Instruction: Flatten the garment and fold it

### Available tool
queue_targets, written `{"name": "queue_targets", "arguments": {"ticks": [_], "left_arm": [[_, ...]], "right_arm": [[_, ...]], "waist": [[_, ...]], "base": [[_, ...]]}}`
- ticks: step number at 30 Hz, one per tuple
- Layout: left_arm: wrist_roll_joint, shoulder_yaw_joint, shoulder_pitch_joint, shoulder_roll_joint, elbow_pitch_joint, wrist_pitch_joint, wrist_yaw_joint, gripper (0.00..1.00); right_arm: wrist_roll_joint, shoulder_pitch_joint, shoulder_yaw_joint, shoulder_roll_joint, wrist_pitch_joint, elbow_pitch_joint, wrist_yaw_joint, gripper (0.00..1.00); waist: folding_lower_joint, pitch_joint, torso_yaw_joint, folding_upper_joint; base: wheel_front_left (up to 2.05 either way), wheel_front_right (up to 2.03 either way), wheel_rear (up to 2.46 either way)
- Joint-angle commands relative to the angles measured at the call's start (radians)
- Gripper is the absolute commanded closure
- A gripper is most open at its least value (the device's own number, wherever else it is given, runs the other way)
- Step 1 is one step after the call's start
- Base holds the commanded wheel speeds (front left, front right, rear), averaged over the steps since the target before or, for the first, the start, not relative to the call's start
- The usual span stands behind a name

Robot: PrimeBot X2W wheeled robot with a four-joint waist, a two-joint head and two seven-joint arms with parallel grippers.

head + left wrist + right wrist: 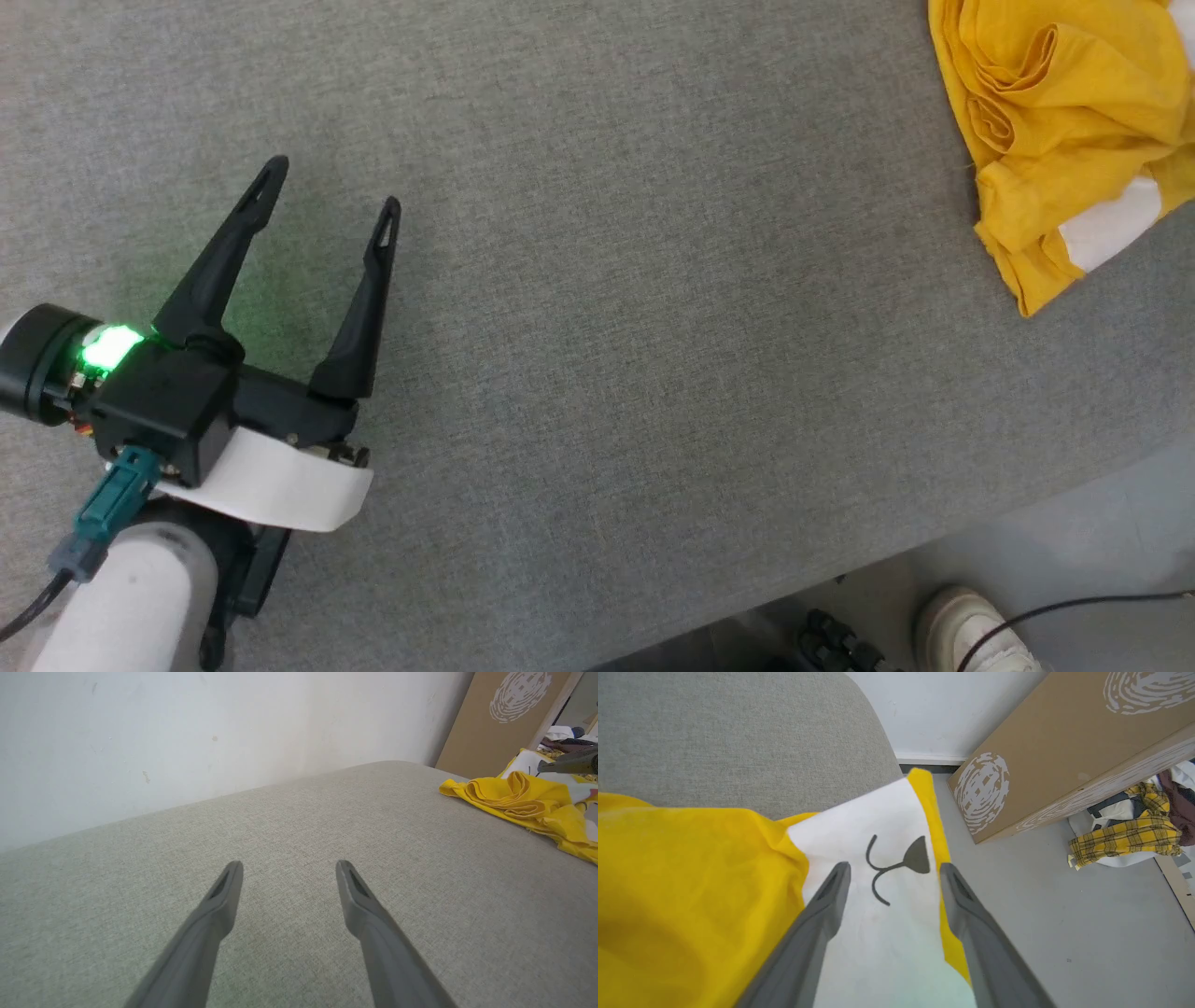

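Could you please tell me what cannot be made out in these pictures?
Head view: the garment is cut off by the top and right edges, so its full layout is unknown.
Right wrist view: yellow folds hide part of its print.
Right wrist view: whether the open right gripper touches the cloth cannot be told.
Head view: a person's shoe is cut off by the bottom edge.

Yellow garment (pixel 1055 140) lying crumpled at the right end of the grey counter (pixel 607 327)
It is bright yellow cloth, neither flattened nor folded. In the head view thick rolled creases run along its left side, and a white patch shows near its lower edge. In the right wrist view a smoother white panel with a black nose-and-mouth drawing, bordered in yellow, stretches towards the counter's rounded corner
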Motion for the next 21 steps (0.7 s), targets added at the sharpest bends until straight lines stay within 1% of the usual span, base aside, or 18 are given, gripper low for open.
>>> {"name": "queue_targets", "arguments": {"ticks": [1,6,10,15,21], "left_arm": [[0.007,-0.001,-0.013,0.003,0.003,-0.007,0.000,0.00],[-0.006,-0.007,-0.010,-0.012,0.029,-0.033,0.003,0.00],[-0.014,-0.005,-0.002,-0.026,0.058,-0.071,0.012,0.00],[-0.028,0.004,0.023,-0.048,0.097,-0.127,0.030,0.00],[-0.048,0.020,0.064,-0.079,0.149,-0.183,0.062,0.00]], "right_arm": [[-0.012,-0.016,-0.010,0.003,-0.007,0.007,-0.002,0.00],[-0.035,-0.018,-0.037,0.009,-0.014,0.019,-0.002,0.00],[-0.019,-0.004,-0.047,0.014,-0.037,-0.004,-0.002,0.00],[0.021,0.045,-0.039,0.026,-0.076,-0.073,-0.002,0.00],[0.073,0.145,-0.038,0.060,-0.098,-0.199,-0.002,0.00]], "waist": [[-0.0002,-0.007,0.001,0.0000],[-0.0002,-0.045,0.010,0.0000],[-0.0002,-0.091,0.025,0.0000],[-0.0002,-0.163,0.052,0.0000],[-0.0002,-0.265,0.103,0.0000]], "base": [[0.00,0.00,0.00],[0.00,0.00,0.00],[0.00,0.00,0.00],[0.00,0.00,0.00],[0.00,0.00,0.00]]}}
